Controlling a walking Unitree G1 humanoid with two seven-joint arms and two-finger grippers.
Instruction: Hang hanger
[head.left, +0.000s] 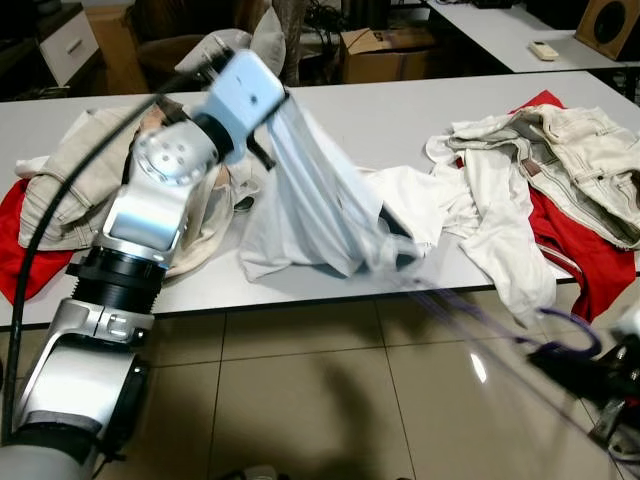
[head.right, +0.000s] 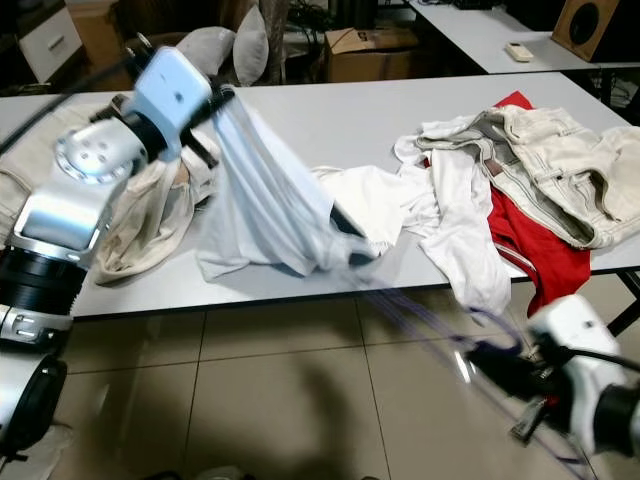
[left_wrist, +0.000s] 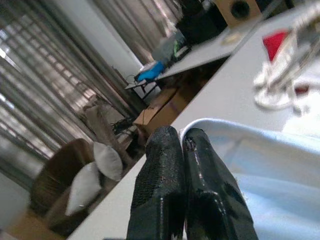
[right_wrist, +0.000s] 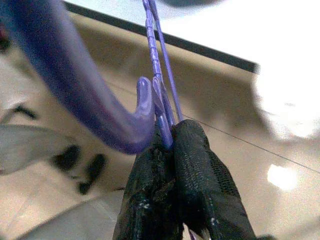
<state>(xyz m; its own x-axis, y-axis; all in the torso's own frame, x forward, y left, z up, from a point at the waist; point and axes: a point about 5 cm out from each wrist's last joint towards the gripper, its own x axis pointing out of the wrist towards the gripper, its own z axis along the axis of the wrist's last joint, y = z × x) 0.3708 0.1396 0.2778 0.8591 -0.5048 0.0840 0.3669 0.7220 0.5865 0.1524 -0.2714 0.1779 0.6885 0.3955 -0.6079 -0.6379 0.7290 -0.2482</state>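
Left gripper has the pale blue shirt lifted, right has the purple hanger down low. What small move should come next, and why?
Probably raise the right gripper, shut on the purple hanger, toward the pale blue shirt. The left gripper pinches the shirt up off the table, while the hanger sits below the table edge, apparently apart from the cloth.

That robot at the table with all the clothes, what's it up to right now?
The robot is working a garment and a hanger together. Its left tool is shut on a light blue shirt, lifting it off the white table. Its right tool, low over the tiled floor, is shut on a purple hanger near its hook. Other white, beige and red clothes lie heaped on the table.
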